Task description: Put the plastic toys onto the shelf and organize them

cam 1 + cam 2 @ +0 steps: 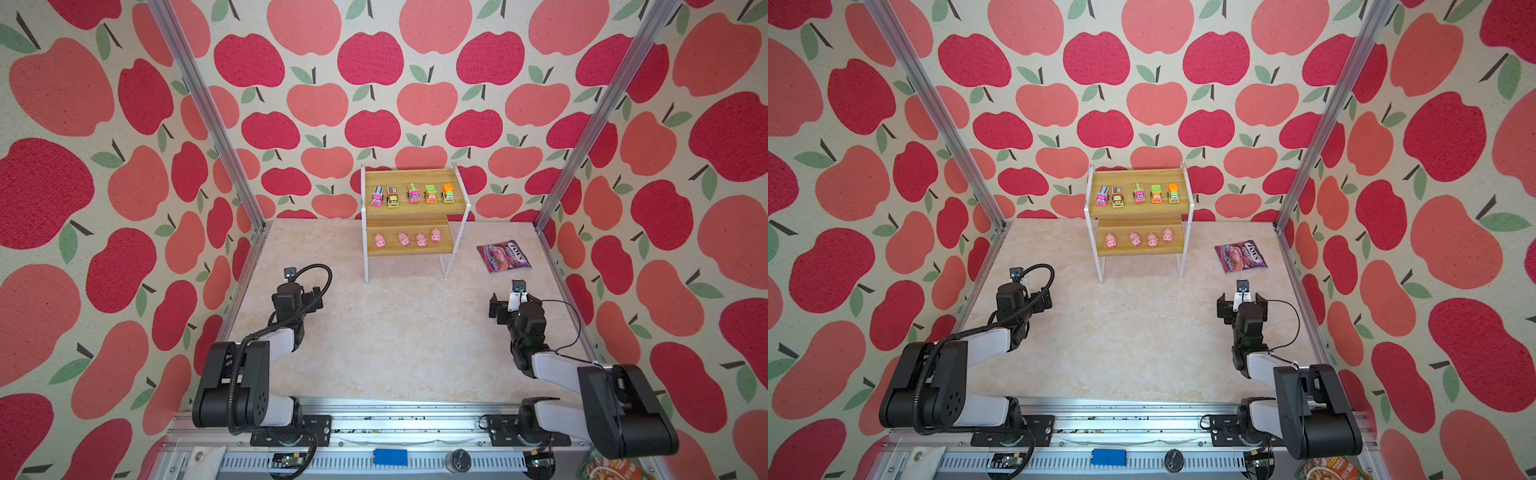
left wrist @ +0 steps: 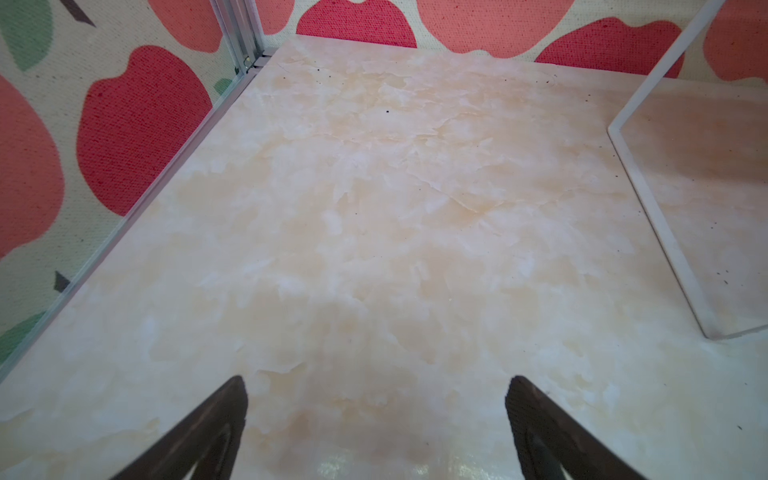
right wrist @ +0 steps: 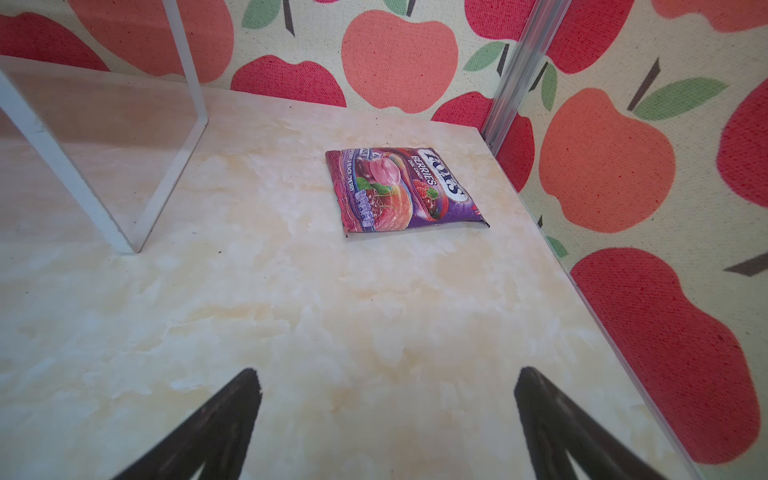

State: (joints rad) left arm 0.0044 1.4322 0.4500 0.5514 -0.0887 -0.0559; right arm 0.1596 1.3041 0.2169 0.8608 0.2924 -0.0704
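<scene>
shelf (image 3: 62,166) cropped to legs, left fingers (image 2: 195,428) half-cropped

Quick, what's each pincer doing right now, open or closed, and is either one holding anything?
The left pincer is open, holding nothing.
The right pincer is open, holding nothing.

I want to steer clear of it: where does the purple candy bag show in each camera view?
Top view: candy bag on the table, right of the shelf.
Top view: candy bag, likewise right of the shelf.
Left wrist: not in it.
Right wrist: candy bag near the picture's middle, lying flat.
Shared landmark: the shelf's white legs, visible in all four.
</scene>
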